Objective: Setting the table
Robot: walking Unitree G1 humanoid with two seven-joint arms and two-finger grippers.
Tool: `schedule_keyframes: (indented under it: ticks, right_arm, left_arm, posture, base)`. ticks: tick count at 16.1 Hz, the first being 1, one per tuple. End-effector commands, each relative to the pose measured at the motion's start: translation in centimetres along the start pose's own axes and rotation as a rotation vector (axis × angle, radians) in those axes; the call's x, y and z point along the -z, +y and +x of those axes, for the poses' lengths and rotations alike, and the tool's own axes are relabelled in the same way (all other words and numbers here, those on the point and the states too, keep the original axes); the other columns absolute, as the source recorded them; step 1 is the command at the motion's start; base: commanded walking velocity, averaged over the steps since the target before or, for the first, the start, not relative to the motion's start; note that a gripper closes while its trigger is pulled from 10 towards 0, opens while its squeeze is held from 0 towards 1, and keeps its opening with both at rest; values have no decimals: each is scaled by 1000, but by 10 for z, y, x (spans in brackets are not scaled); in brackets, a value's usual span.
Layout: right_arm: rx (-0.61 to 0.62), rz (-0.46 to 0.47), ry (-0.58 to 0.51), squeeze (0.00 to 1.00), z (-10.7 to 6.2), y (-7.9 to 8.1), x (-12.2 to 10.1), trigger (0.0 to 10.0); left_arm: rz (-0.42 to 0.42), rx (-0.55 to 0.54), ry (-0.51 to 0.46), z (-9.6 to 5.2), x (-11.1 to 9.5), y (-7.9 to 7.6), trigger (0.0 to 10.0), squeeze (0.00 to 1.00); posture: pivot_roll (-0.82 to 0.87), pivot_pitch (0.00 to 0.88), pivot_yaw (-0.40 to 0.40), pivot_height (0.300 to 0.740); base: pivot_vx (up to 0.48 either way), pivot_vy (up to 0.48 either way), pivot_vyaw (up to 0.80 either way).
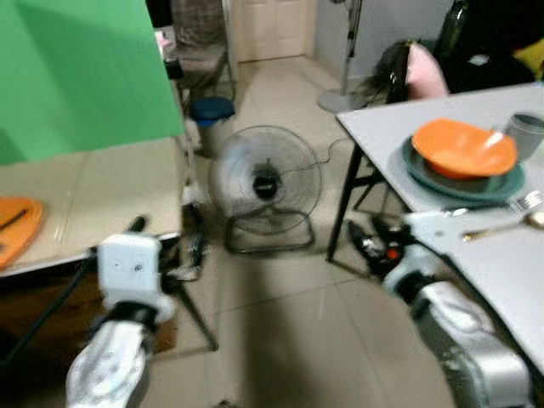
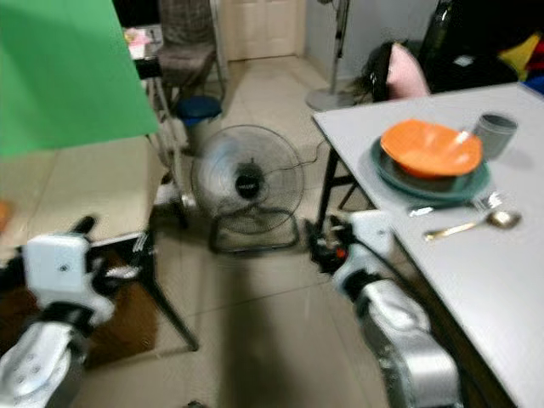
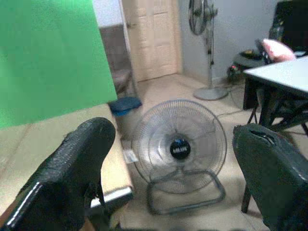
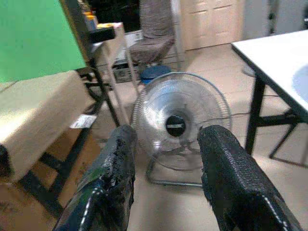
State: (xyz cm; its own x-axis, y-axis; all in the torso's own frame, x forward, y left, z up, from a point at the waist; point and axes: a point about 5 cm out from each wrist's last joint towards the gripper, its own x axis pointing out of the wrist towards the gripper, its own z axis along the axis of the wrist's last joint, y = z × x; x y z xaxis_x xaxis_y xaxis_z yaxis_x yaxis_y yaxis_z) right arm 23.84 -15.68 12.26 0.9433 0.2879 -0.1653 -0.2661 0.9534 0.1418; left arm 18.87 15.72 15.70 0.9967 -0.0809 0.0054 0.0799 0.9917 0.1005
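Orange was seen twice: as a bowl stacked on a dark green plate on the white worktop at the right, and as a second item lying on the beige worktop at the left, too blurred to be told as bowl or plate. Beside the stacked plate a grey cup was stood, with a fork and a gold spoon laid near its front edge. One place was therefore judged largely set, and the orange item on the left was judged as probably left to be fetched. The left end effector was held wide and empty, pointed towards a floor fan. The right end effector was likewise parted and empty, beside the white worktop's corner. Neither was touching any tableware.
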Motion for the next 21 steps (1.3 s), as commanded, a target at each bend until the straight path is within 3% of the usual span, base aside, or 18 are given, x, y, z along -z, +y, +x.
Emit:
schedule_keyframes:
  ticks: [1,12,14,16,21]
  right_arm:
    - [-34,-3,-24,0,1,10,-6,10000]
    - [-97,12,-5,0,7,20,-6,10000]
    - [-146,-35,10,0,9,25,-6,10000]
    - [-188,-56,5,0,10,31,-7,10000]
    - [-250,-60,8,0,15,38,-8,10000]
  left_arm:
    - [22,-16,19,-1,2,6,10000,0]
    - [38,-38,23,-4,1,12,10000,0]
    - [6,-66,-3,-4,-3,14,10000,0]
    - [-20,-77,-27,-3,-8,15,10000,0]
    - [14,-70,-23,-6,-9,16,10000,0]
  posture:
    - [-48,1,53,740]
    - [-25,0,29,740]
    - [-21,0,30,740]
    - [-18,0,29,740]
    - [-6,0,23,740]
  base:
    - [0,416,0]
    - [0,394,0]
    - [0,0,0]
    - [272,0,800]
    - [360,0,800]
